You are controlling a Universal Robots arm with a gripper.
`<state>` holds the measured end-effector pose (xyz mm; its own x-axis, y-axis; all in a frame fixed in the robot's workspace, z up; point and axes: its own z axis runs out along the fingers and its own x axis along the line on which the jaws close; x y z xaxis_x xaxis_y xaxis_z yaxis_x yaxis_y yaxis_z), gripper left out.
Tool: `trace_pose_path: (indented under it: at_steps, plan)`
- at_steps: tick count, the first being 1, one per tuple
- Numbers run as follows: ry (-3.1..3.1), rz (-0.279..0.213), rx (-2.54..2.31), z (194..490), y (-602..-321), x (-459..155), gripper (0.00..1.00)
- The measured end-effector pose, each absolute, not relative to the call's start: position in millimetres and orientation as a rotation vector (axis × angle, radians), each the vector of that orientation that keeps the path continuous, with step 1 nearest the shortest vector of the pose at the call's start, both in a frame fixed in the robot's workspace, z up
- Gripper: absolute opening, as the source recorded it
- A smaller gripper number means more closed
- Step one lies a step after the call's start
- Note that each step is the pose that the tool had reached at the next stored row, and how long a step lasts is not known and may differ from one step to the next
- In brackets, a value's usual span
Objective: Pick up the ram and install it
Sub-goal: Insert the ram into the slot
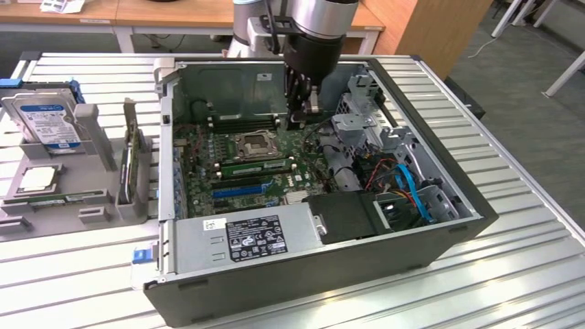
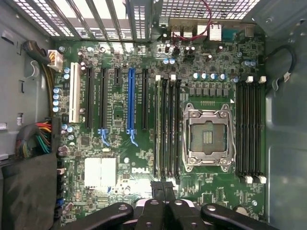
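Note:
A long thin green ram [image 1: 259, 165] stands on edge in one of the memory slots beside the CPU socket [image 1: 251, 144] on the motherboard, inside the open computer case [image 1: 274, 288]. In the wrist view the same ram [image 2: 158, 129] fills the outermost slot of that bank, with black empty slots next to it. My gripper [image 1: 300, 123] reaches down into the case over the motherboard. Its black fingers [image 2: 157, 188] are pressed together at one end of that slot bank, and nothing shows between them. Whether they touch the ram cannot be told.
The power supply [image 1: 246, 236] lies along the case's near edge; the drive cage [image 1: 361, 127] and loose cables [image 1: 412, 188] crowd the case at the exterior view's right. Outside the case, at that view's left, a grey fixture [image 1: 96, 214] holds a hard drive [image 1: 46, 120], a green expansion card [image 1: 133, 161] and another thin green stick [image 1: 68, 199].

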<state>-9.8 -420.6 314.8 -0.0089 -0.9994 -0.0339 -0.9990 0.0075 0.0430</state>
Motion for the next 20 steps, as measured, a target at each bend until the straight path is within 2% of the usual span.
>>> trace_pose_path:
  at_steps: [20]
  plan:
    - [-2.225, -0.085, 2.207, 302.6, -420.6, -9.8, 0.1]
